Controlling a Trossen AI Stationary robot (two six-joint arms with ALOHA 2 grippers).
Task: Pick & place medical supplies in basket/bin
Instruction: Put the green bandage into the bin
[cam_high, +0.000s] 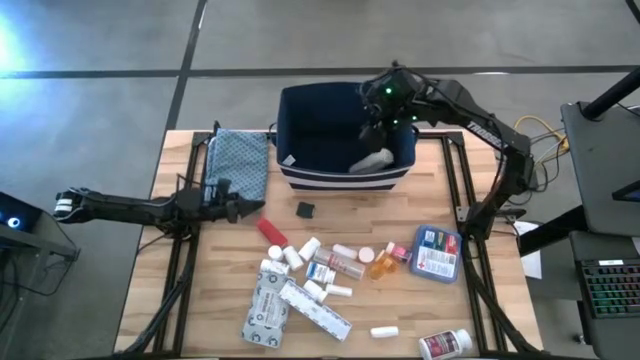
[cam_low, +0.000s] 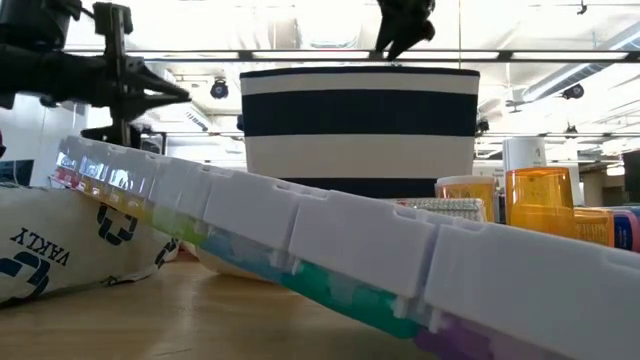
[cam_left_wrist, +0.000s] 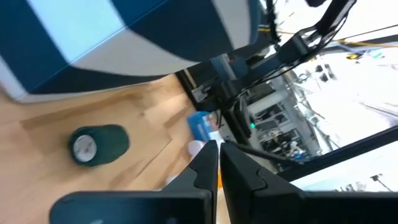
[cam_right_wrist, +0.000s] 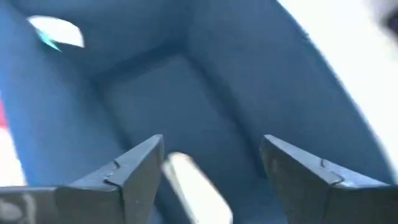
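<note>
Now right gripper (cam_high: 375, 128) over bin (cam_high: 300, 130), jaws open

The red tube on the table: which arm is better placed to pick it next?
Left, probably. The left gripper, fingers shut, sits just beside the red tube. The right gripper hangs open over the navy bin, farther away.

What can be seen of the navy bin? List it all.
The bin is a rectangular navy fabric box with white stripes around its sides, seen as broad bands in the low view. It stands upright and open-topped at the table's far edge, beside a teal cloth. A white item lies inside. The right gripper hangs over its opening, fingers open.
</note>
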